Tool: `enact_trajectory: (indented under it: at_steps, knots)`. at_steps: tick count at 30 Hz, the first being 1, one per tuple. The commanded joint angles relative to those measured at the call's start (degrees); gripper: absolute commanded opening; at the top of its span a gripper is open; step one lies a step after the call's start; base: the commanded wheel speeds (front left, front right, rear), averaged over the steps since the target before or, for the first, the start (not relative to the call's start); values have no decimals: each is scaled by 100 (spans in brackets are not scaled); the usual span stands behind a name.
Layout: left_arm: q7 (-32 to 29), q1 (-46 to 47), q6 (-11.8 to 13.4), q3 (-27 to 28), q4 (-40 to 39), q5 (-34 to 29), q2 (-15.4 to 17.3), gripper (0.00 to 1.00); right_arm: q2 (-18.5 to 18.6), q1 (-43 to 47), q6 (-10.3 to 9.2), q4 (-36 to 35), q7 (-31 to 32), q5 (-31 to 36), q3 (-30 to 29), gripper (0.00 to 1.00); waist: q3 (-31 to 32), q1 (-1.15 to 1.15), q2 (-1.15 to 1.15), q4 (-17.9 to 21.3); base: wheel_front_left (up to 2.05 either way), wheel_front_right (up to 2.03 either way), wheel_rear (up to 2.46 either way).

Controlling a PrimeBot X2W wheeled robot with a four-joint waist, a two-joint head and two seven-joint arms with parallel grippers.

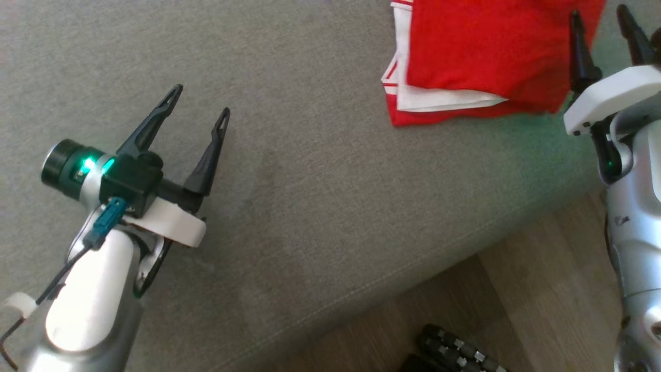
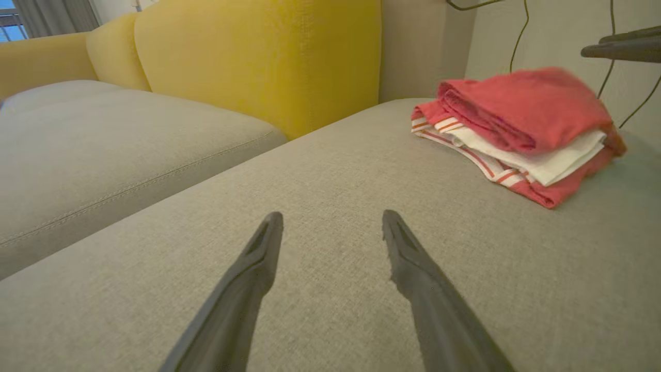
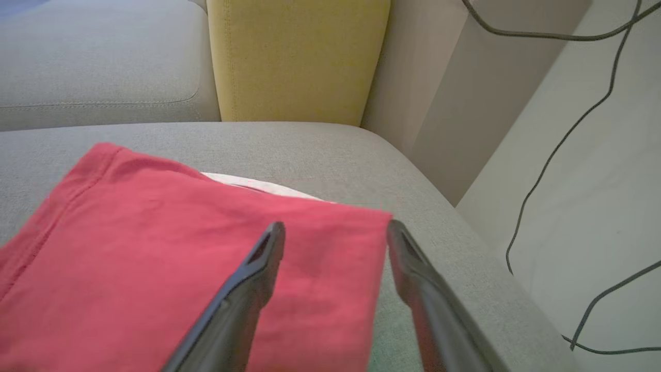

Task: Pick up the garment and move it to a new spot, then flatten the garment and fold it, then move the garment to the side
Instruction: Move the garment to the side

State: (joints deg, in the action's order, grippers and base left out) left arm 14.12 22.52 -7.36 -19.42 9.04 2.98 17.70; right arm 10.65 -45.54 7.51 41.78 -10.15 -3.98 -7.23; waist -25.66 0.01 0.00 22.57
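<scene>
The folded red and white cloth garment (image 1: 475, 51) is soft and floppy. Pinch its thick folded edge. The left gripper (image 1: 201, 99) and right gripper (image 1: 598, 13) fingers are wide, empty.

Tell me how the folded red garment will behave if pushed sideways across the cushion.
Probably floppy: the garment is stacked soft layers, so they may shear apart. Likely light, being thin cloth. The textured grey cushion may drag it into bunches.
</scene>
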Motion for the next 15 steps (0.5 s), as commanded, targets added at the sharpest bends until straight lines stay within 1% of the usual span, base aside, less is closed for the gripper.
enact_trajectory:
  at_steps: [1, 6, 11, 15]
  knots:
    - [8, 31, 77, 212, -217, 65, 75, 100, 14, -161, -2, -112, -126, 102, 5, 100, 88, -1, 0, -113, 0, 0, 0]
    - [47, -37, 156, 199, -179, 154, -67, 100, 3, -113, -2, -217, -256, 303, 90, 100, 290, -1, 0, -376, 0, 0, 0]
    - [81, -151, 258, 152, -118, 232, -307, 100, -14, 108, -2, -563, -311, 388, 357, 100, 655, -1, 0, -852, 0, 0, 0]
    - [85, -334, 350, 160, -271, 312, -560, 100, -24, 394, -2, -899, -262, 296, 675, 100, 972, -1, 0, -1290, 0, 0, 0]
